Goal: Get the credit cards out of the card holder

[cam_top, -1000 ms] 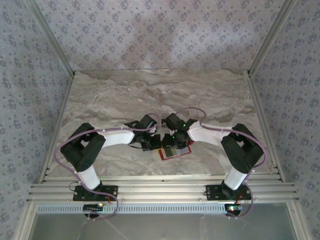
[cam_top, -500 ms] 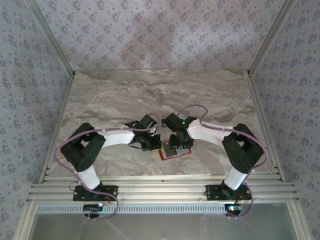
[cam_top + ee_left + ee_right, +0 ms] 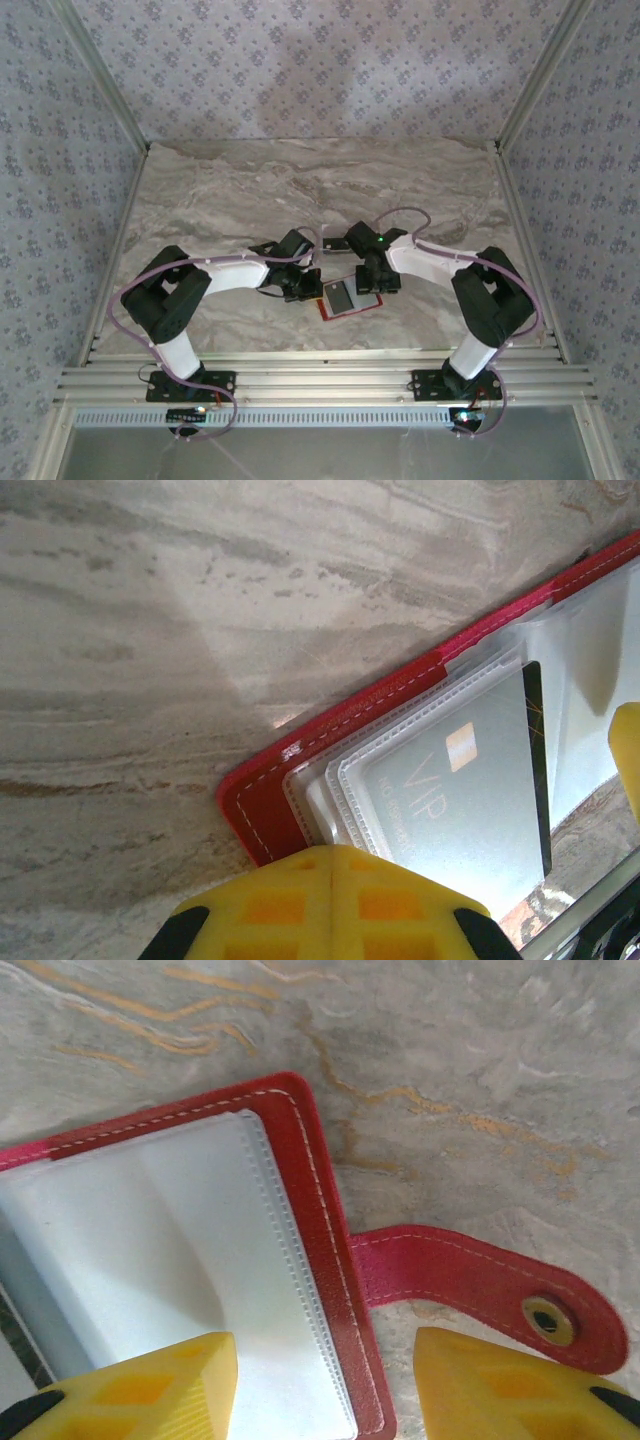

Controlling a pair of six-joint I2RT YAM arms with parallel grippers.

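The red card holder [image 3: 352,303] lies open on the marble table between my two grippers. A grey credit card [image 3: 470,800] marked VIP with a dark band sits in its clear sleeve, and it is seen as a dark rectangle [image 3: 340,297] from above. My left gripper [image 3: 335,880] is shut, its yellow tips together over the holder's left edge [image 3: 262,815], with nothing visible between them. My right gripper [image 3: 325,1390] is open, straddling the holder's right edge [image 3: 335,1260], one finger over the pale sleeve [image 3: 150,1220]. The red snap tab [image 3: 480,1280] lies flat on the table beside it.
The marble tabletop [image 3: 300,190] stretches bare behind the arms. Metal frame rails [image 3: 320,375] run along the near edge, and patterned walls close in the sides. A yellow fingertip [image 3: 628,750] of the other gripper shows at the right edge of the left wrist view.
My right gripper has moved right, off the middle of the holder to its right edge, uncovering the card. The left gripper has stayed put and shut.
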